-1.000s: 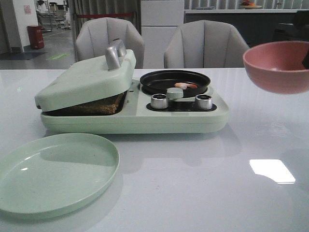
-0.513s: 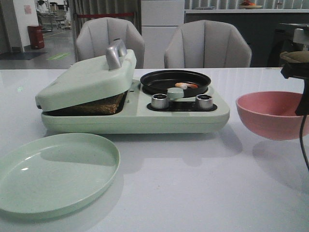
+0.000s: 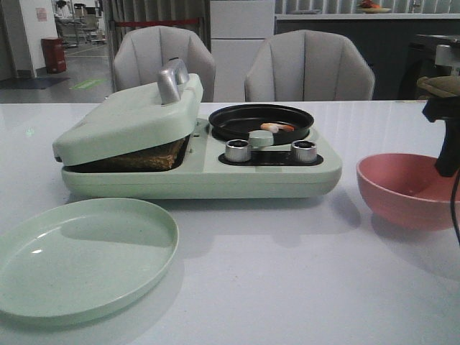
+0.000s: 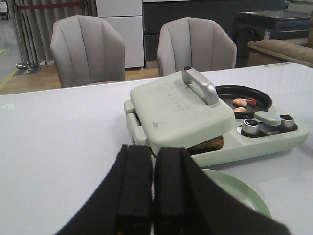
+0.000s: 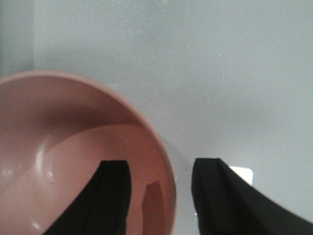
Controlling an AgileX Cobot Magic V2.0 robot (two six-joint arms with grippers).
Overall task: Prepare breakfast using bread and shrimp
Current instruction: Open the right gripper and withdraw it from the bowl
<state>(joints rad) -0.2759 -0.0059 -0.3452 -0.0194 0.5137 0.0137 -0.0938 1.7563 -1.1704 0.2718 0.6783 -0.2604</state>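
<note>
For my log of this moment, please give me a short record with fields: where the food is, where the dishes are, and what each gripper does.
bread: under the tilted lid of the green appliance, a brown edge showing
shrimp: in the black pan, orange-pink pieces
plate: pale green plate, nothing on it, in front of the appliance
bowl: pink bowl on the table, right of the appliance, nothing in it
left gripper: fingers together, holding nothing, away from the appliance
right gripper: open, one finger inside the bowl rim, one outside
</note>
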